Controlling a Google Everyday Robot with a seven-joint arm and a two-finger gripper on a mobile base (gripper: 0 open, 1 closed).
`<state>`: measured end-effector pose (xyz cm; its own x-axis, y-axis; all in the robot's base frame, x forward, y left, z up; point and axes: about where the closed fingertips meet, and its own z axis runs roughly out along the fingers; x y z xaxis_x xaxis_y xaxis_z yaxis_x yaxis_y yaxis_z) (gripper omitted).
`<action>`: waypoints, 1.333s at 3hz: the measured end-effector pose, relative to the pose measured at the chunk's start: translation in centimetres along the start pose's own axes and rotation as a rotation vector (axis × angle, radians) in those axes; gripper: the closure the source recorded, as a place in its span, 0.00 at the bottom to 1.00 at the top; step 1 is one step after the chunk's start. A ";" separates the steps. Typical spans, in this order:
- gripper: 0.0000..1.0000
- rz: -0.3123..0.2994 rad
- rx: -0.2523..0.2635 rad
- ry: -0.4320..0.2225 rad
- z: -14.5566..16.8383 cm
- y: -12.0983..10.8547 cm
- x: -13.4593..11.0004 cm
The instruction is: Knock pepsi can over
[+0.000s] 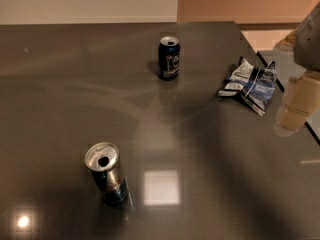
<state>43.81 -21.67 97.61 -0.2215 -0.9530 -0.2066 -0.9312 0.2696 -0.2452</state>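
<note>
The pepsi can (169, 57) is small and dark navy with a round red-white-blue logo and a silver top rim. It stands upright at the far middle of the dark table (60, 99). My gripper (294, 106) hangs at the right edge of the view, pale and blurred, above the table's right side. It is well to the right of the pepsi can and nearer to me, apart from it.
A shiny silver can (106, 172) with a blue lower band stands upright at the near left. A crumpled blue-and-white foil snack bag (249, 85) lies at the right, just left of my gripper. The table's right edge runs past the bag.
</note>
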 end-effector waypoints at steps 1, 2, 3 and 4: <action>0.00 0.000 0.000 0.000 0.0 0.0 0.0; 0.00 0.000 0.000 0.000 0.0 0.0 0.0; 0.00 0.047 0.034 -0.044 1.1 -2.5 -1.3; 0.00 0.113 0.078 -0.104 3.1 -6.8 -3.3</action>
<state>51.77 -19.94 97.00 -0.2883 -0.8978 -0.3329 -0.8760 0.3877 -0.2870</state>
